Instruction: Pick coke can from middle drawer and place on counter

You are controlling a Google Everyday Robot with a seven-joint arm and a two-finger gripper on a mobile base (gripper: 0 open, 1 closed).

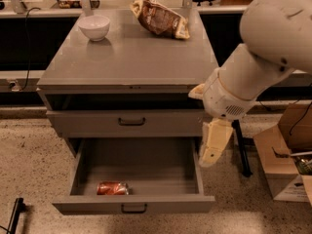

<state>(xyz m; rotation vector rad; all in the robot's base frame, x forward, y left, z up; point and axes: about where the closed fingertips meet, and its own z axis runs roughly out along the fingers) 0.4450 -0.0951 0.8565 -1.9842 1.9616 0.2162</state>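
The coke can [112,188] lies on its side at the front left of the open middle drawer [146,162], which is pulled out at the bottom of the grey cabinet. The counter [131,57] is the cabinet's flat grey top. My gripper [213,147] hangs down from the big white arm [258,62] at the right front corner of the cabinet. It is just above the drawer's right wall and well to the right of the can, and nothing shows in it.
A white bowl [94,27] and a brown and yellow snack bag [160,18] sit at the back of the counter. A taller-fronted drawer [97,123] is shut above the open one. A cardboard box [285,155] and a black pole [242,152] stand on the floor at the right.
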